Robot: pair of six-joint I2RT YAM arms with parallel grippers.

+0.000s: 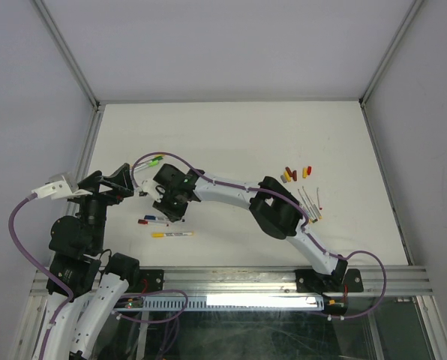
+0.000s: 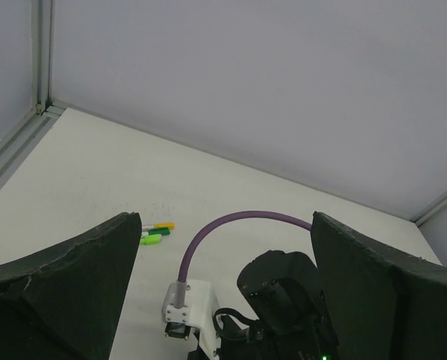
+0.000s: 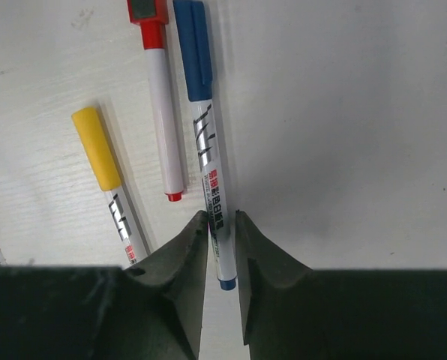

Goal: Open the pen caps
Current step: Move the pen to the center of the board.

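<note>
Right wrist: straddles blue pen (image 3: pixel 211 172) near its tail on the table (image 3: pixel 343 112) with narrow right gripper (image 3: pixel 222 225), pinch unconfirmed; seems light, stiff, slick, wants firm barrel hold, blue cap (image 3: pixel 196 52) kept free for wide-open left gripper (image 2: pixel 223 225).

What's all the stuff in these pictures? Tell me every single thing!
Capped pens: three, a yellow-capped pen, a red-capped pen and a blue-capped pen; side by side, left-centre of the table.
Green pens: two, light and dark green caps; far left of the table.
Loose caps: several, maroon, yellow, red; right part of the table.
Bare pens: several, white-grey; just nearer than the loose caps.
Table: one, white.
Left gripper: one, black; open, empty.
Right gripper: one, black; fingers either side of the blue-capped pen's barrel.
</note>
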